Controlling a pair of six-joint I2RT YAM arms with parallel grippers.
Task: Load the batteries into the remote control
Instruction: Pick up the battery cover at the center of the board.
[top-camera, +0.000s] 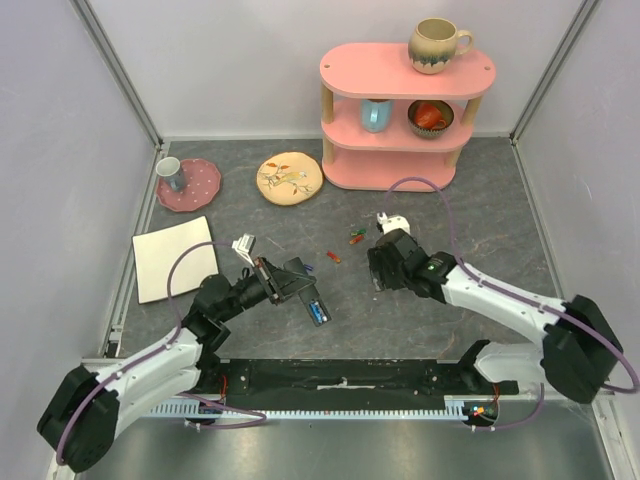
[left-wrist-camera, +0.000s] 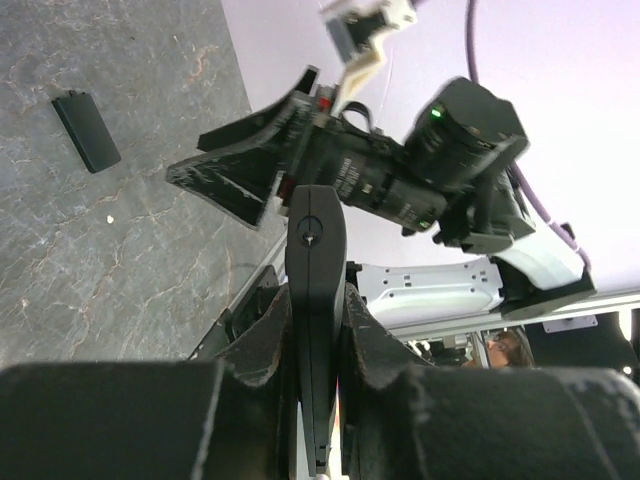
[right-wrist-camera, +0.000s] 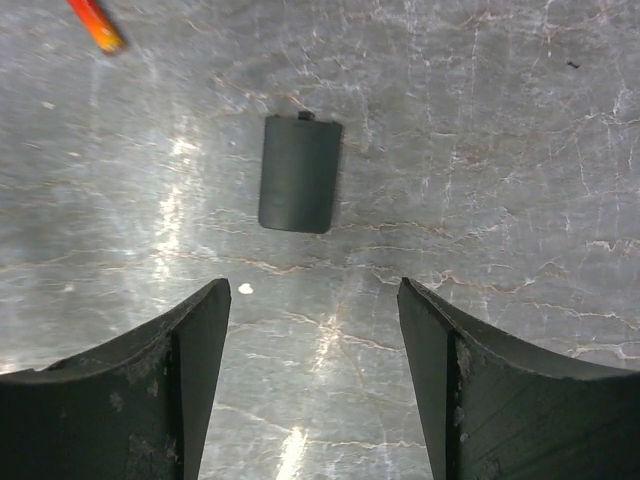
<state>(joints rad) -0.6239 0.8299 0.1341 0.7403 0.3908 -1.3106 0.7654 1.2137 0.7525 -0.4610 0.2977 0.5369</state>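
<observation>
Holding the remote control (left-wrist-camera: 315, 250) clamped between the left gripper's (left-wrist-camera: 315, 312) fingers.
The right gripper's (right-wrist-camera: 314, 330) fingers stand wide, a black cover (right-wrist-camera: 300, 173) just beyond their tips; loose batteries (top-camera: 352, 238) lie farther out.

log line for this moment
left fingers: shut on remote control | right fingers: open above black cover | batteries: loose on table

Pink shelf (top-camera: 400, 70) at back of table (top-camera: 480, 210). Mug (top-camera: 437, 45) on its top; blue cup (top-camera: 376, 114) and red bowl (top-camera: 431, 118) on middle tier. Left of shelf: flowered plate (top-camera: 289, 179), then dotted pink plate (top-camera: 203, 188) carrying grey cup (top-camera: 170, 172). Small black flat piece (right-wrist-camera: 300, 174) on table in front of shelf.
</observation>
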